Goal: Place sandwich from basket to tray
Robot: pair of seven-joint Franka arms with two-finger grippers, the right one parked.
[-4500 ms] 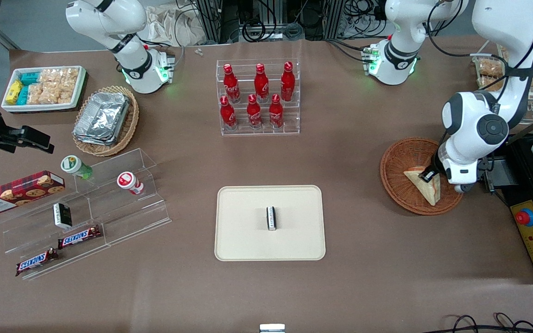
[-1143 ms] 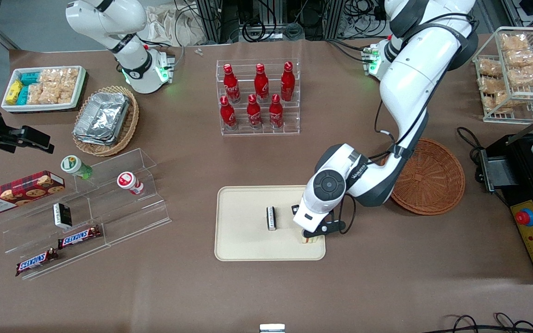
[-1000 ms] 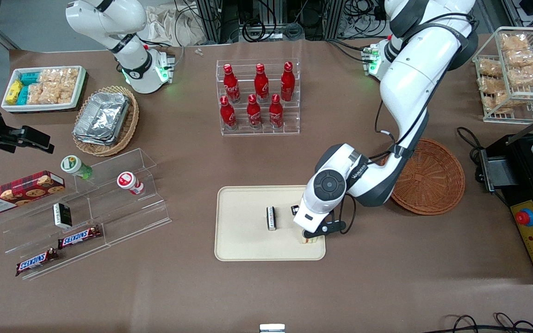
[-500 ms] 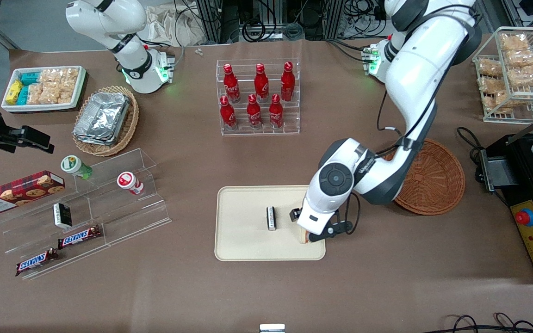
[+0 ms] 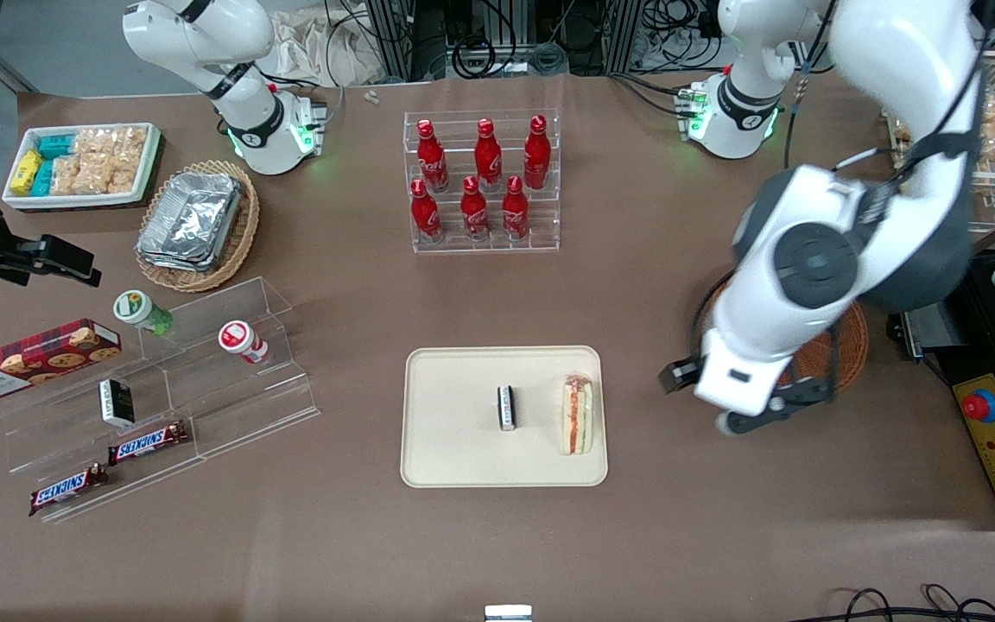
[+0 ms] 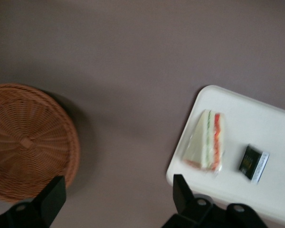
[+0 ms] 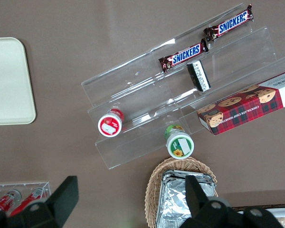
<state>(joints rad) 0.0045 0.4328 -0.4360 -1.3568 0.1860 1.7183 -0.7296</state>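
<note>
Sandwich (image 5: 578,414) stands on its edge on the tray (image 5: 454,449), close to the rim nearest the basket (image 5: 847,345), lower centre of the front view; a small dark packet (image 5: 506,407) lies beside it. Risk, as judged: the wedge is narrow-based and could tip toward the rim if the tray is jolted. Pincer (image 6: 118,202) hangs above bare worktop (image 6: 133,71) between basket and tray, jaws spread wide, holding and touching nothing.

light: even, overhead | shadows: soft | wrist view: blurred (motion) | front: sharp
</note>
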